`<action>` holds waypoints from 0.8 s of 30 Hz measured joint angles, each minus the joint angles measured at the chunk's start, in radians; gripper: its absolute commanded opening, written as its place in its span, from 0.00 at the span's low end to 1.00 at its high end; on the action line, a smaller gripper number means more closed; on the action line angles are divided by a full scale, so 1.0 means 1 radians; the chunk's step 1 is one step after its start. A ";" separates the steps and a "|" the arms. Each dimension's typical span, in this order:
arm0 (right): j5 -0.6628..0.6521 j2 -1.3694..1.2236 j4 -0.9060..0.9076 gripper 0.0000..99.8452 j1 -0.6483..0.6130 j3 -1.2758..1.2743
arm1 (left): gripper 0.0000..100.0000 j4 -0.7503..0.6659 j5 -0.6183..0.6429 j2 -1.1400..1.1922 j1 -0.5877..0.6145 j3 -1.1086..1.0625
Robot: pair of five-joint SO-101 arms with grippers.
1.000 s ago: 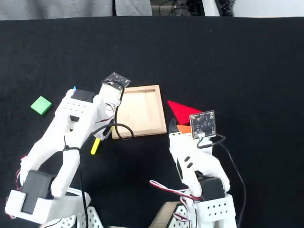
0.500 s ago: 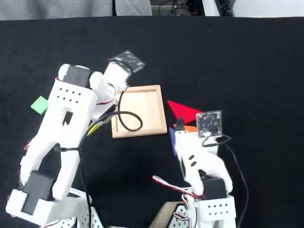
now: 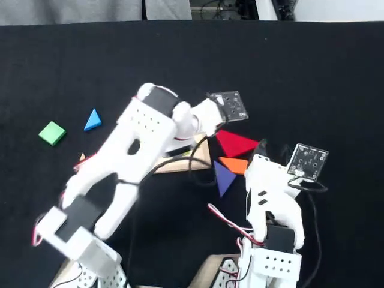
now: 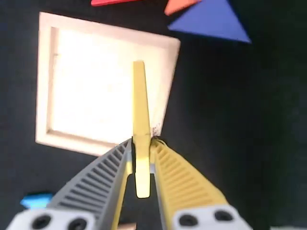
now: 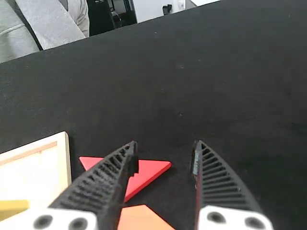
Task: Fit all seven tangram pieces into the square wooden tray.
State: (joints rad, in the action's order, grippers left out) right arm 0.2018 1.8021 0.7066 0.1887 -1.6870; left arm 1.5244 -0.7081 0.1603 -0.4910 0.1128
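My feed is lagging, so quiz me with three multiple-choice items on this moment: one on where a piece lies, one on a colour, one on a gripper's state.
1. Relative to the wooden tray, the red triangle lies: A inside it; B outside, beside it; C beneath it.
2. The piece in the left gripper is: A green; B yellow; C purple.
3. The right gripper is: A open and empty; B shut on a piece; C shut and empty.
Answers: B, it lies off the rim; B, the yellow piece is clamped there; A, its jaws stand apart, nothing between.
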 measured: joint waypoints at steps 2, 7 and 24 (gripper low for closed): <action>0.000 0.000 -0.003 0.18 0.000 0.000 | 0.03 -0.060 0.026 0.063 0.000 0.000; 0.000 0.000 -0.003 0.19 0.000 0.000 | 0.03 -0.161 0.069 0.132 -0.008 0.000; 0.000 0.000 -0.003 0.19 0.000 0.000 | 0.03 -0.175 0.069 0.190 0.043 -0.037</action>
State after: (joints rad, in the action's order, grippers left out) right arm 0.2018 1.8021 0.7035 0.1887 -1.6870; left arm 1.3495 -0.6391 0.3506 -0.4480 0.0760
